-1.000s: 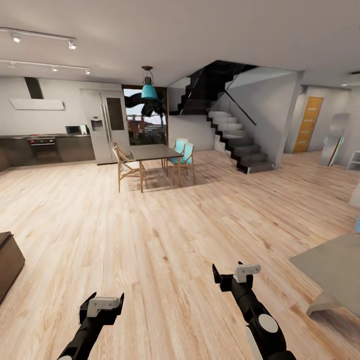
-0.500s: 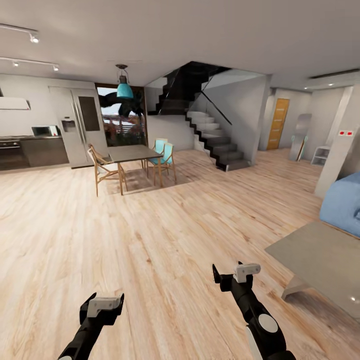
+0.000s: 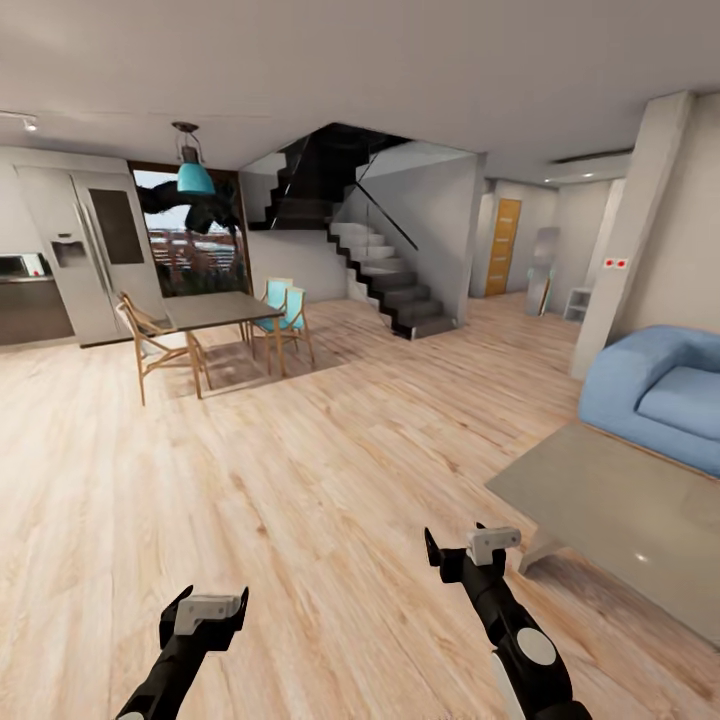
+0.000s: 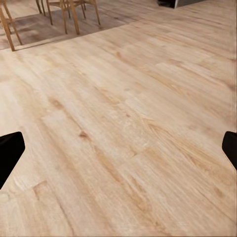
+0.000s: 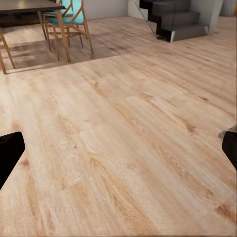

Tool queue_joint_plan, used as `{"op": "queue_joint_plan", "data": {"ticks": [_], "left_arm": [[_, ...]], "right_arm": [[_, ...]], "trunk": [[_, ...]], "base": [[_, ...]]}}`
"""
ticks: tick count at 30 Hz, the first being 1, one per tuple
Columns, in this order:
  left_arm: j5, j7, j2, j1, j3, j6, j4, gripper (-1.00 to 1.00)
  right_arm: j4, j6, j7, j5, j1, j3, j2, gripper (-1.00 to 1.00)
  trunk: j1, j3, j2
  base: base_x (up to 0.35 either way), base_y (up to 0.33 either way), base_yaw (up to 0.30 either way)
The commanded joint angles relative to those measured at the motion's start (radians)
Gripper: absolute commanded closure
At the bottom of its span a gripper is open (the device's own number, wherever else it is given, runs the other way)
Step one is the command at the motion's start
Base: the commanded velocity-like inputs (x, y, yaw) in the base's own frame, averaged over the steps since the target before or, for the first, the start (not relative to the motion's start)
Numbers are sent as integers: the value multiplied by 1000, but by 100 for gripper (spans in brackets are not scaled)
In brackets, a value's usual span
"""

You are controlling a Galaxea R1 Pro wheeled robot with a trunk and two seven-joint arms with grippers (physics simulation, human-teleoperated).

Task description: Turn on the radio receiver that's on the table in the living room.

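The low grey table [image 3: 620, 500] stands at the right of the head view, in front of the blue sofa [image 3: 660, 395]; the radio receiver cannot be made out on the visible part of its top. The left gripper [image 3: 205, 620] and right gripper [image 3: 462, 552] hang over bare wood floor [image 3: 300, 470], both spread open and empty. For this approach step, turn the base toward the table, bring its whole top into view, and locate the radio before extending either arm.
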Motion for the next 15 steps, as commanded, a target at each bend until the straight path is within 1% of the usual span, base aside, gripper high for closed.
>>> {"op": "queue_joint_plan", "data": {"ticks": [1, 15], "left_arm": [[0, 0, 0, 0, 0, 0, 0, -100], [0, 0, -1, 0, 0, 0, 3, -100]], "right_arm": [[0, 0, 0, 0, 0, 0, 0, -100], [0, 0, 0, 0, 0, 1, 0, -100]], "trunk": [[0, 0, 0], [0, 0, 0]], "base": [[0, 0, -272], [0, 0, -272]]}}
